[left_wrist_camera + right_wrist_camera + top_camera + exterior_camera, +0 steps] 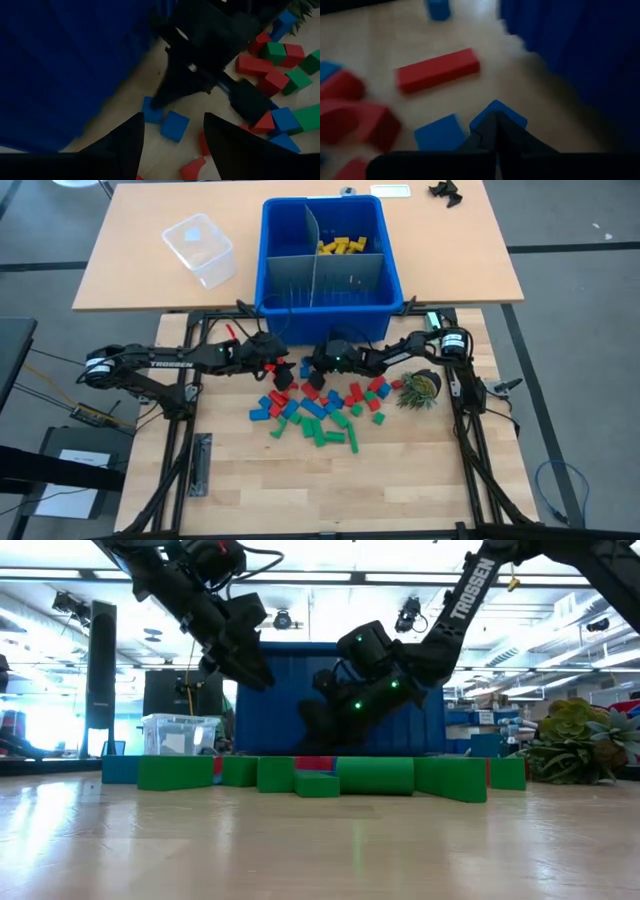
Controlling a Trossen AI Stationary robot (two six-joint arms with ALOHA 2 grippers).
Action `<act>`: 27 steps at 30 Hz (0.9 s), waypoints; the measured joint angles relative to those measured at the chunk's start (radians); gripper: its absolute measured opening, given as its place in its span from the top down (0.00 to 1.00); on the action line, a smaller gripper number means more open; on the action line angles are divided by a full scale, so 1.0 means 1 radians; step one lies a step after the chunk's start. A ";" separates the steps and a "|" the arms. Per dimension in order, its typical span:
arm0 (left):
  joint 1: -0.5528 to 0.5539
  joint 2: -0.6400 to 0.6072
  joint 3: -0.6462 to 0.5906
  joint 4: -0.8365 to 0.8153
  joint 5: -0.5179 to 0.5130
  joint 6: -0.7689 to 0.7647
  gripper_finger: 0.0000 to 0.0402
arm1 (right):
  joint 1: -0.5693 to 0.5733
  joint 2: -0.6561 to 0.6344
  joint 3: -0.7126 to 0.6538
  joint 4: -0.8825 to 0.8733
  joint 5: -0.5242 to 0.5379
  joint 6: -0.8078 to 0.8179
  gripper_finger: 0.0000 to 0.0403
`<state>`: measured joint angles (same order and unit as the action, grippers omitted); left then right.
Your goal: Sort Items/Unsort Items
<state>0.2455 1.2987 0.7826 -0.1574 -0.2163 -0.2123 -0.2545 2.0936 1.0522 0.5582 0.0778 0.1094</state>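
Note:
Red, blue and green toy blocks (320, 415) lie scattered on the wooden table in front of the blue bin (330, 308). Several yellow blocks (342, 246) lie in the bin's far right compartment. My left gripper (174, 145) hangs open above the table near the bin's front wall, with nothing between its fingers; a blue block (174, 126) lies on the table below. My right gripper (495, 122) is shut and slants down at another blue block (509, 114) close to the bin. The two grippers (285, 372) (312, 378) stand close together. My right gripper's shut fingertips (490, 127) come down in a slant at the near edge of the blue block (507, 112), which lies flat on the table beside the bin. I cannot tell whether they touch it.
Grey divider sheets (318, 270) split the bin. A clear plastic tub (200, 248) stands at the far left on the back table. A small spiky plant (420, 388) sits right of the blocks. A long red block (438, 70) lies near my right gripper.

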 joint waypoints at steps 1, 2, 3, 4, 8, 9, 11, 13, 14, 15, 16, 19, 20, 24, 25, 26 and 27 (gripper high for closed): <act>0.000 0.000 0.000 0.002 0.000 0.000 0.47 | 0.010 -0.003 0.000 -0.001 -0.022 -0.014 1.00; 0.000 0.000 0.000 0.001 0.000 0.001 0.47 | 0.023 -0.004 0.000 -0.003 -0.047 -0.016 1.00; 0.000 0.000 0.000 0.001 0.000 0.003 0.47 | 0.037 -0.005 0.000 -0.008 -0.078 -0.015 1.00; 0.000 0.000 0.000 0.002 0.000 0.008 0.47 | 0.048 -0.005 0.000 -0.011 -0.109 -0.004 1.00; 0.000 0.000 0.000 0.002 0.000 0.025 0.47 | 0.093 -0.007 0.001 -0.034 -0.173 0.021 1.00; 0.000 0.000 0.000 0.002 0.000 0.025 0.47 | 0.104 -0.008 0.001 -0.036 -0.172 0.021 1.00; 0.000 0.000 0.000 0.001 0.000 0.025 0.47 | 0.126 -0.008 0.000 -0.037 -0.174 0.024 1.00; 0.000 0.000 0.000 -0.008 0.000 0.025 0.47 | 0.142 -0.010 0.000 -0.039 -0.183 0.025 0.99; 0.000 0.000 0.000 -0.024 0.000 0.023 0.47 | 0.146 -0.019 0.000 -0.052 -0.183 0.025 0.99; 0.000 0.000 0.000 -0.045 -0.001 0.020 0.47 | 0.151 -0.029 -0.002 -0.071 -0.184 0.025 0.99; 0.000 0.000 0.000 -0.066 -0.005 0.014 0.47 | 0.155 -0.041 -0.004 -0.083 -0.183 0.027 0.99; 0.000 0.002 -0.007 -0.117 -0.069 -0.038 0.47 | 0.157 -0.105 -0.008 -0.147 -0.171 0.028 0.99; 0.000 0.002 -0.017 -0.116 -0.088 -0.062 0.47 | 0.157 -0.135 -0.007 -0.170 -0.163 0.027 1.00; 0.017 0.011 -0.093 -0.087 -0.104 -0.092 0.47 | 0.157 -0.238 -0.004 -0.264 -0.113 0.006 0.99; 0.022 0.016 -0.113 -0.066 -0.104 -0.095 0.47 | 0.157 -0.256 -0.004 -0.284 -0.097 -0.002 0.99; 0.029 0.022 -0.132 -0.056 -0.104 -0.097 0.47 | 0.157 -0.276 -0.005 -0.313 -0.079 -0.008 0.99; 0.038 0.033 -0.147 -0.044 -0.104 -0.103 0.47 | 0.157 -0.294 -0.006 -0.324 -0.063 -0.011 0.99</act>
<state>0.2831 1.3318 0.6355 -0.2013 -0.3199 -0.3154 -0.0978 1.7999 1.0462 0.2337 0.0147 0.0983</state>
